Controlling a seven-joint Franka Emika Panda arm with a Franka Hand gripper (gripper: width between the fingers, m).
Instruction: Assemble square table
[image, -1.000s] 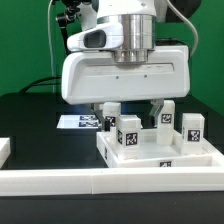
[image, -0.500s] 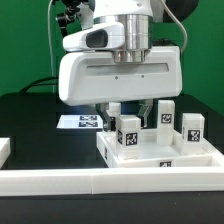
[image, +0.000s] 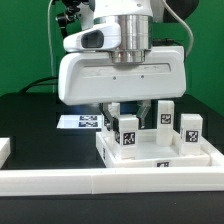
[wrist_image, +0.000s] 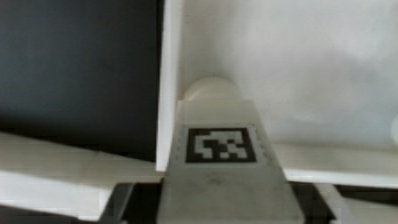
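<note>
We're low over the square tabletop, which lies flat on the black surface against the white rail. Four tagged legs stand upright on it. They look like stiff, light, smooth plastic, so we'd take flat opposite sides. In the wrist view one leg sits straight ahead, between the gripper fingers; they're clamped on it.
</note>
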